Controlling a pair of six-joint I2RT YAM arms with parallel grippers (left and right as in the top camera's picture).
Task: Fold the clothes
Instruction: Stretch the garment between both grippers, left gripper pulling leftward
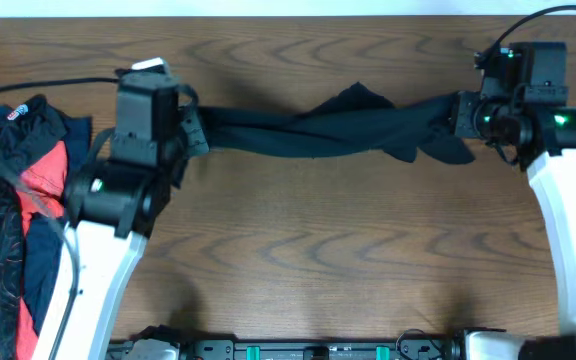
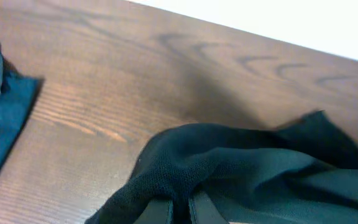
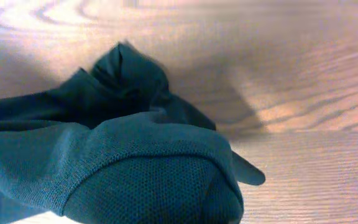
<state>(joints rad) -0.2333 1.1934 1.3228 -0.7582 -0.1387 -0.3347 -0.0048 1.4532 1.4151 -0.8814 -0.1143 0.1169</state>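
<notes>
your left gripper (image 1: 194,132) and right gripper (image 1: 461,115) each clench an end of the black shirt (image 1: 308,132); it looks soft and limp, so take it by the edges.

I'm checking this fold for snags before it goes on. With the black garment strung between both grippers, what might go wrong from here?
1. The black garment runs twisted and bunched like a rope between the left gripper and right gripper; laid down as is, it would likely land crumpled.
2. Each gripper pinches only a bunched end; a harder pull may slip one free.
3. The left arm is near the pile of other clothes and might drag it.
</notes>
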